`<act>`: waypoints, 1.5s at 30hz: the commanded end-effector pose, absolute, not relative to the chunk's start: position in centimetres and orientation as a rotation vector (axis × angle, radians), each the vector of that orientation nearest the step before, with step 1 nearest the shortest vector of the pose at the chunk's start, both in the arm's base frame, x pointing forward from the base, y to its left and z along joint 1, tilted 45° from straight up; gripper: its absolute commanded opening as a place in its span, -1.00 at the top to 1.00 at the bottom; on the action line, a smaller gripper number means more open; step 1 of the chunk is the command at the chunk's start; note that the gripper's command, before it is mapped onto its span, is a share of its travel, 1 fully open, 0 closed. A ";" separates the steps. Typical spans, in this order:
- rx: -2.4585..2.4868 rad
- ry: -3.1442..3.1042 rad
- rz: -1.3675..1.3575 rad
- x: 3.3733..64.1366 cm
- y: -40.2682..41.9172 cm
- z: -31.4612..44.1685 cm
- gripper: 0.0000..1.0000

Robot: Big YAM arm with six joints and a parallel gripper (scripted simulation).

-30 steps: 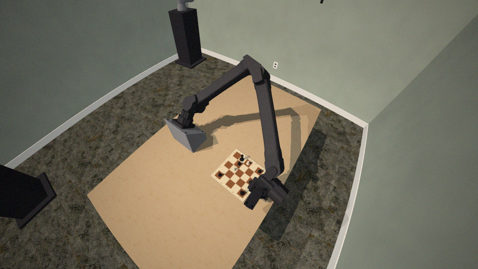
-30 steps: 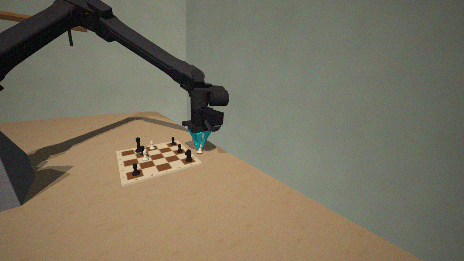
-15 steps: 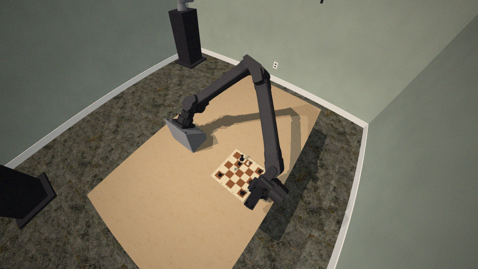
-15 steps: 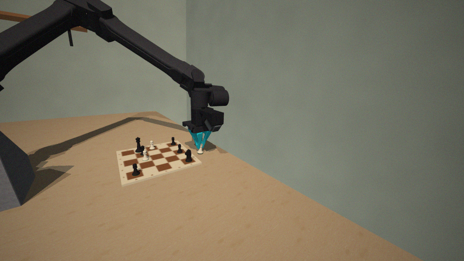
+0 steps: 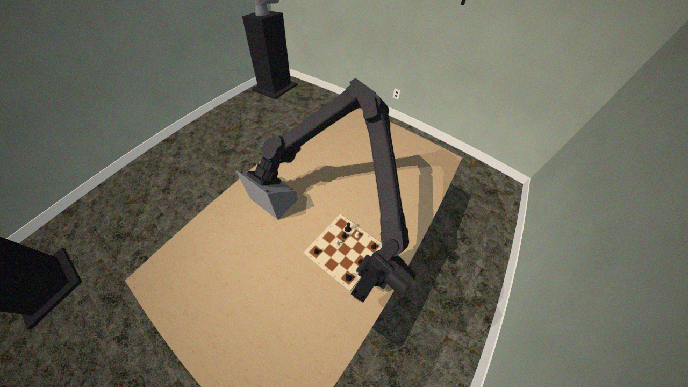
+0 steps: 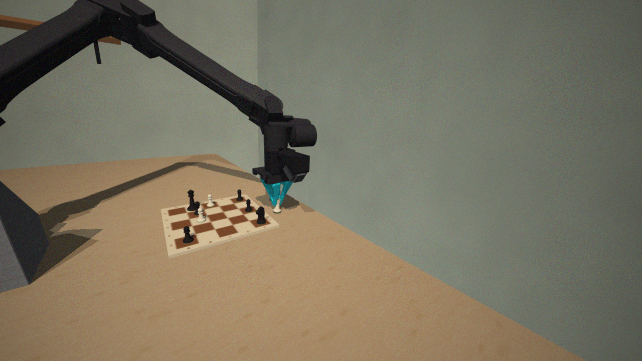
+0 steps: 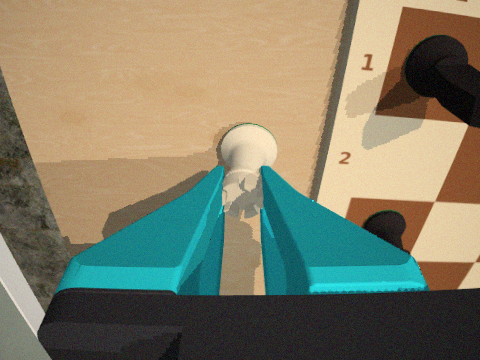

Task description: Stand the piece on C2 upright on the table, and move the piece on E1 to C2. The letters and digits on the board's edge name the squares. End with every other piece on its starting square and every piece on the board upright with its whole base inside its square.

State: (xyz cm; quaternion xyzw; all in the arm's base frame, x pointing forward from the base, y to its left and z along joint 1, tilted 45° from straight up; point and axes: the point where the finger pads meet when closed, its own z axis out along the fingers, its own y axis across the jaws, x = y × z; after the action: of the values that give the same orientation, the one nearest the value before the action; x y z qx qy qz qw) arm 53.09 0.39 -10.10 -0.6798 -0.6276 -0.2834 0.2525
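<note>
My gripper [image 7: 242, 180] is shut on a white chess piece [image 7: 246, 163] near its top and holds it upright. The piece [image 6: 277, 206] is over the bare table just off the board's edge, beside the row digits 1 and 2. Its base is at the table top; I cannot tell whether it touches. The chessboard [image 6: 217, 222] lies flat on the table, also in the top view [image 5: 344, 250]. In that view the gripper body [image 5: 362, 288] hides the held piece. On the board a black knight [image 6: 261, 215] stands closest to the gripper.
Several black pieces and two white pieces, among them one white piece [image 6: 200, 214], stand upright on the board. A tall black piece [image 7: 443, 74] and a black pawn [image 7: 387, 227] are right of the fingers. The table edge and floor [image 7: 20, 207] are close on the left.
</note>
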 end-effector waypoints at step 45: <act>-1.828 -1.710 -0.748 52.9 1.9 -10.9 0.29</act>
State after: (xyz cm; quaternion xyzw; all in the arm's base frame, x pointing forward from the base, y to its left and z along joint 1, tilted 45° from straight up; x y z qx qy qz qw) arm 53.09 0.39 -10.10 -0.6798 -0.6275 -0.2834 0.2525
